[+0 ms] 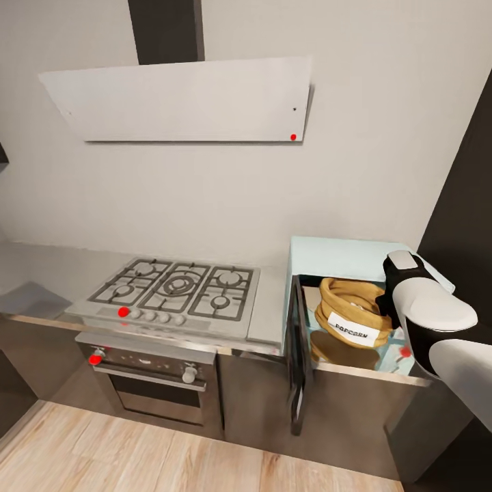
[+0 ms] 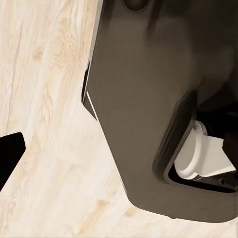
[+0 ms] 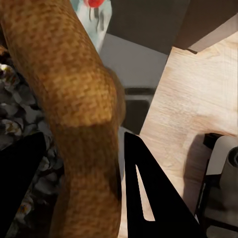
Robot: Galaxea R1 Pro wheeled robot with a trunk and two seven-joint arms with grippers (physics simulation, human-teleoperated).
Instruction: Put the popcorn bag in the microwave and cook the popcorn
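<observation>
The popcorn bag [image 1: 353, 316] is held up at the mouth of the open microwave [image 1: 355, 254], close to the front edge of its cavity, with the dark door [image 1: 298, 355] swung out over the front edge of the tabletop [image 1: 270, 311]. The right end effector [image 3: 82, 173] holds the rolled rim of the bag, one finger [image 3: 148, 193] outside and the other inside, where the pale popcorn [image 3: 20, 119] lies. I think the main risk is the release: if the arm pulls back before the fingers part fully, the light bag may tip forward and fall, spilling kernels. The bag also seems too near the opening, so the door could hit it. The left end effector [image 2: 7, 156] hangs over the wooden floor [image 2: 44, 89]; its opening I cannot tell.
</observation>
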